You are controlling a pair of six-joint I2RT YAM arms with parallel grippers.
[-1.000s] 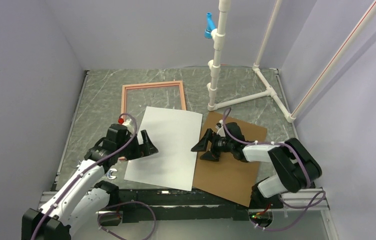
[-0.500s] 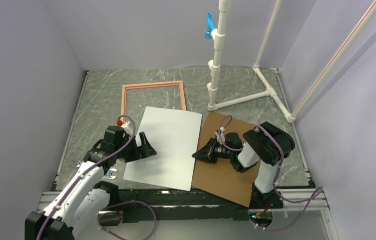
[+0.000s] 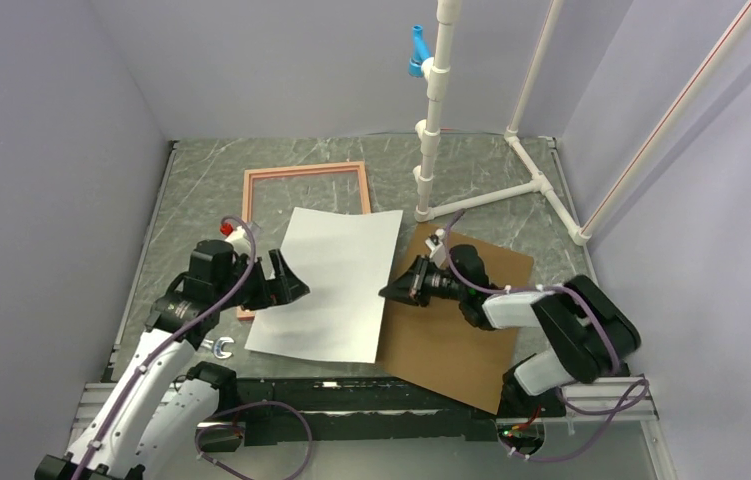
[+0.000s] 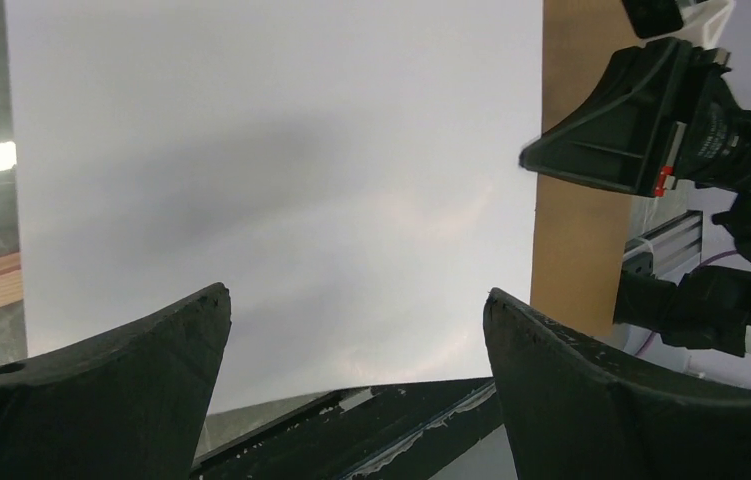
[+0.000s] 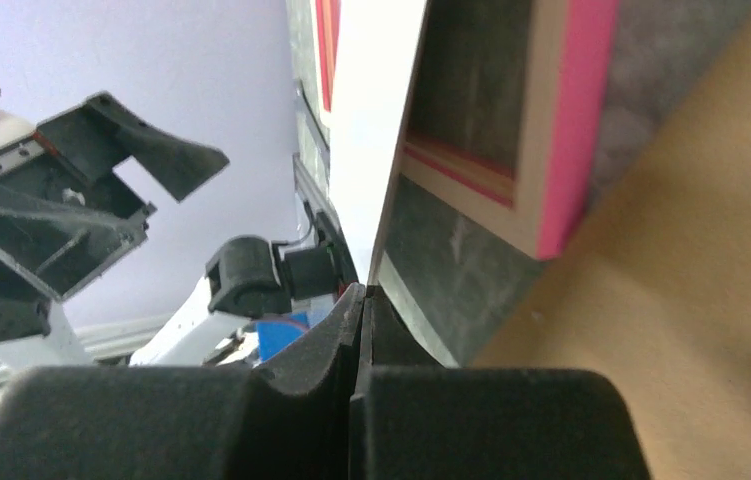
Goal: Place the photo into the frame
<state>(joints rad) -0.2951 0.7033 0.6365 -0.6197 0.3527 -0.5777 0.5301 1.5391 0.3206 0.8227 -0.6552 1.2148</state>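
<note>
The photo (image 3: 336, 280) shows its plain white back and covers the near right corner of the salmon frame (image 3: 306, 172). My right gripper (image 3: 391, 290) is shut on the photo's right edge. In the right wrist view the sheet (image 5: 376, 120) rises edge-on from the closed right gripper (image 5: 361, 290), tilted up off the table, with the frame (image 5: 576, 130) behind it. My left gripper (image 3: 289, 285) stands open at the photo's left edge. In the left wrist view the white sheet (image 4: 281, 180) fills the space ahead of the left gripper (image 4: 356, 300), with nothing between its fingers.
A brown backing board (image 3: 461, 330) lies under my right arm, right of the photo. A white pipe stand (image 3: 431, 150) with a blue clip (image 3: 417, 50) stands at the back right. A small metal piece (image 3: 221, 347) lies near the left arm. Purple walls close in three sides.
My right gripper has shut on the photo's right edge and raised it. The photo has shifted a little toward the frame. The left arm has risen slightly and stays open.
</note>
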